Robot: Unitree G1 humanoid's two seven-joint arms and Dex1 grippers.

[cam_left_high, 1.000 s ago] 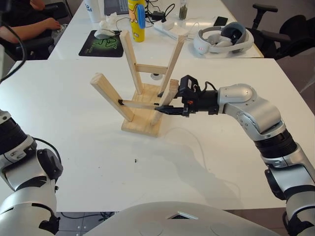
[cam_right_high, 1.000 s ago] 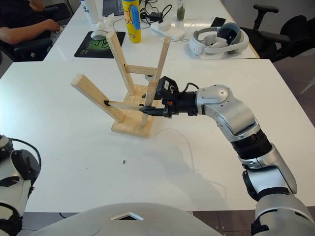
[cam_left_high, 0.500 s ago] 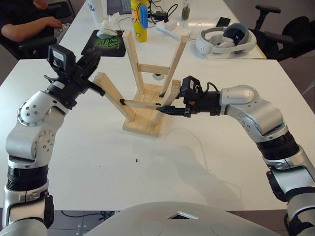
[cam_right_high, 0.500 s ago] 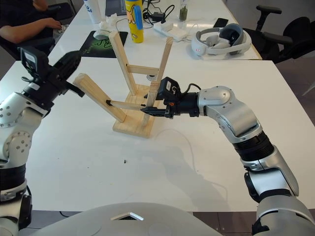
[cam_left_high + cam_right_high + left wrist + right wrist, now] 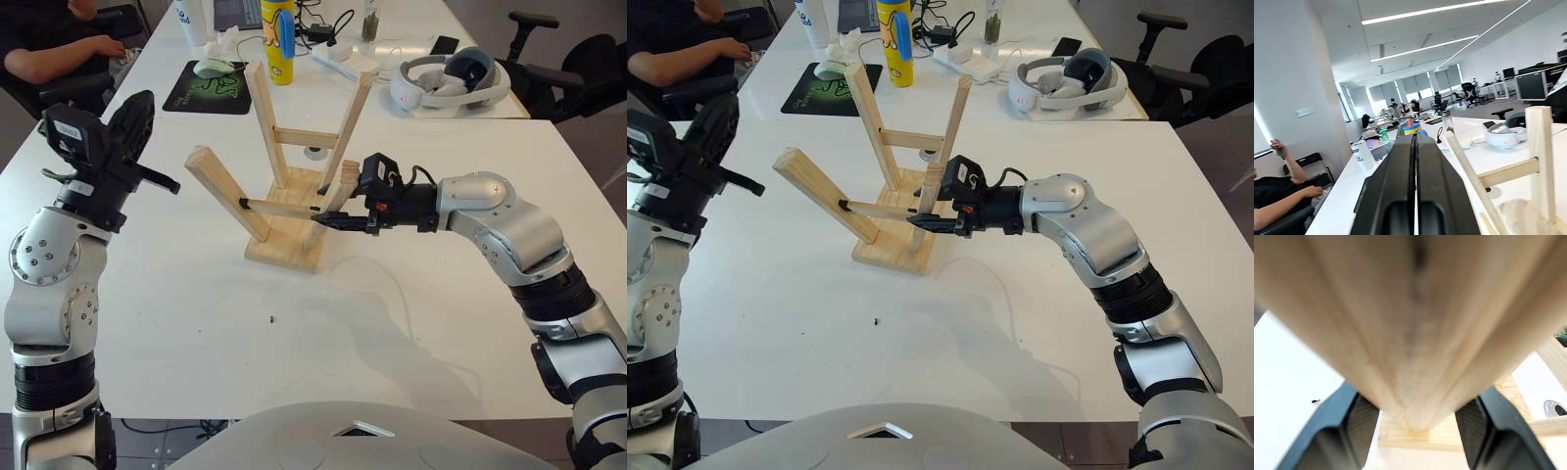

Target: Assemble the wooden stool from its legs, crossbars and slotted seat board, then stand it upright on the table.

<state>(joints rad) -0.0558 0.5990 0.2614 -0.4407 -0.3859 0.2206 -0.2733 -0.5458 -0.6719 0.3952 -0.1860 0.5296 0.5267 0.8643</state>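
The wooden stool lies upside down mid-table, its seat board flat on the white table. Two tall legs joined by a crossbar rise at the back. A third leg leans out to the left, with a thin crossbar running from it to the shorter fourth leg. My right gripper is shut on that fourth leg about halfway up; its dark fingers flank the wood. My left gripper is raised left of the stool, shut on nothing and apart from the leaning leg.
Behind the table stands a second one with a mouse pad, a mouse, a yellow bottle and headphones. A small white disc lies behind the stool. A dark speck lies in front.
My left arm moved down into view, came close to the leaning leg's top, then drew back to the left. The right gripper and stool have stayed put.
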